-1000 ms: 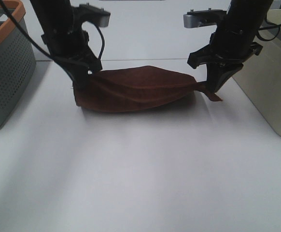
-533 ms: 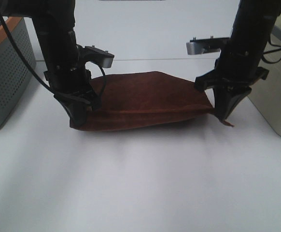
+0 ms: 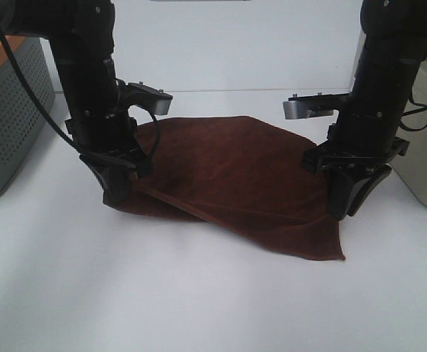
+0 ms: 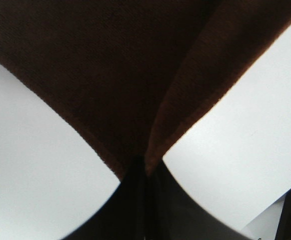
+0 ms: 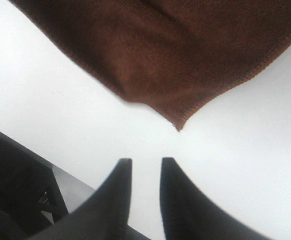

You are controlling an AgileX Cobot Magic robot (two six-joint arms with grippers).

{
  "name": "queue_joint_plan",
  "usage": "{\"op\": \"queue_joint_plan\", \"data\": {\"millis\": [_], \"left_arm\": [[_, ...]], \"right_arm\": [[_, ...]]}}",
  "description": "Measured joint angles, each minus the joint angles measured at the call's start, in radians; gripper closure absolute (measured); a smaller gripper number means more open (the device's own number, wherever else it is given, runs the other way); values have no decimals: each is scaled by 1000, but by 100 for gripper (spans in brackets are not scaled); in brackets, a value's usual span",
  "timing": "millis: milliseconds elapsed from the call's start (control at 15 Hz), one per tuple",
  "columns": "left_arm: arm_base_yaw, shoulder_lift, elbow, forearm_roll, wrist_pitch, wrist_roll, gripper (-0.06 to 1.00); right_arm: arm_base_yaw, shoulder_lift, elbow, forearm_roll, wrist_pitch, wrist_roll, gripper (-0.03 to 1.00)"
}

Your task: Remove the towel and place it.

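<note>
The towel (image 3: 235, 176), a dark reddish-brown cloth, lies spread on the white table (image 3: 199, 293) between my two arms. My left gripper (image 3: 117, 196) is shut on its left corner, and the left wrist view shows the cloth (image 4: 110, 65) pinched at the fingertips of that gripper (image 4: 144, 165). My right gripper (image 3: 351, 209) stands just above the towel's right side, slightly open and holding nothing. In the right wrist view a free corner of the towel (image 5: 175, 55) lies flat on the table a little beyond the right gripper (image 5: 145, 162).
A grey perforated basket (image 3: 12, 110) with an orange rim stands at the left edge. A pale box-like unit (image 3: 426, 139) stands close to the right arm. A white wall rises behind the table.
Both arms carried the towel toward the front and lowered it. My right gripper has opened and let go of its corner, which now lies flat on the table. The left grip is unchanged.
</note>
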Motion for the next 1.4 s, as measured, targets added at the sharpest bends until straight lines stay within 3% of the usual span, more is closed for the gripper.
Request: {"op": "queue_joint_plan", "data": {"millis": [200,267,333,400,533,600,867,933,1133,1267,1400], "left_arm": [[0,0,0,-43,0,0,83],[0,0,0,-49,0,0,77],[0,0,0,-52,0,-10,59],[0,0,0,-52,0,-21,51],[0,0,0,-48,0,-52,23],[0,0,0,-43,0,-69,15],[0,-52,2,-27,0,-138,11],[0,-121,2,-26,0,-201,11],[0,-237,2,-26,-1,-257,12],[0,-347,2,-26,0,-273,12],[4,-455,2,24,2,-302,12]], "right_arm": [[0,0,0,19,0,9,42],[0,0,0,19,0,13,33],[0,0,0,19,0,29,27],[0,0,0,19,0,31,27],[0,-1,0,29,0,50,26],[0,-10,0,40,0,64,26],[0,-98,-2,50,1,97,26],[0,-176,-39,53,1,140,26],[0,-280,-112,40,1,213,26],[0,-370,-172,-10,4,282,26],[0,-446,-204,-123,5,354,26]]}}
